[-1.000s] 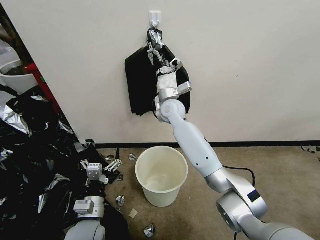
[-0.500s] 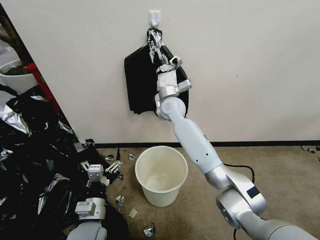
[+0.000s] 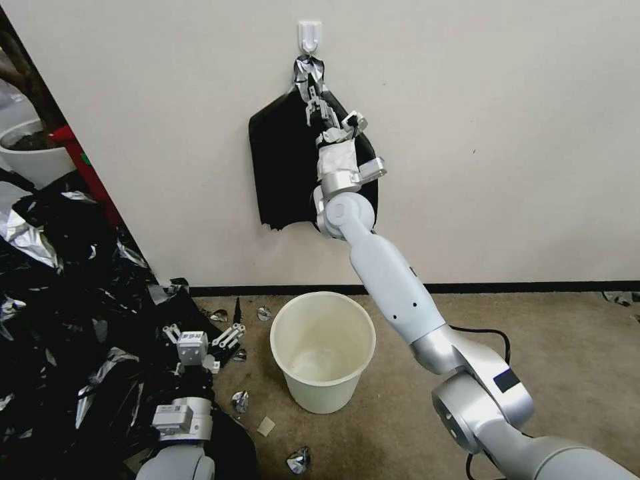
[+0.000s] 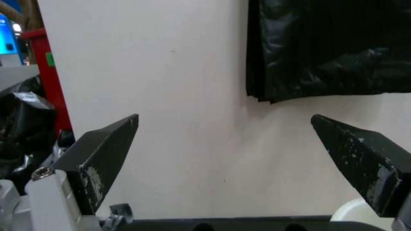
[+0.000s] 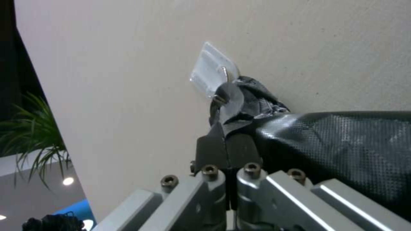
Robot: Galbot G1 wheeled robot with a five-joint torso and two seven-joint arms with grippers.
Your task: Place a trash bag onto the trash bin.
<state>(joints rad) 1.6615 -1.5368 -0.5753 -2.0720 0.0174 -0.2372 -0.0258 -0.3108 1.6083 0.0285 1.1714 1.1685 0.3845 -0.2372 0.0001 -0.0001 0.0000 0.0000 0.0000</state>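
Observation:
A flat black bundle point(image 3: 280, 167) with a pointed top hangs on the wall from a white hook point(image 3: 309, 33). My right gripper point(image 3: 311, 92) reaches up to the crumpled neck just under the hook point(image 5: 212, 72). In the right wrist view the right gripper point(image 5: 224, 133) is shut on that neck of the bundle point(image 5: 342, 147). I cannot tell a single trash bag apart within the bundle. The cream-white trash bin point(image 3: 323, 393) stands upright and unlined on the carpet below. To the bin's left my left gripper point(image 3: 201, 328) hangs low and open; its fingers point(image 4: 107, 150) are spread wide.
A big heap of black and silvery plastic sheets point(image 3: 60, 320) covers the floor at the left. Behind it stand a white planter point(image 3: 33, 157) and a red post point(image 3: 83, 167). Foil scraps point(image 3: 299, 460) lie around the bin. A black cable point(image 3: 483, 337) runs behind my right arm.
My right gripper has risen along the bundle toward the hook, and its fingers have gone from spread to shut at the neck. The left gripper has drifted slightly right.

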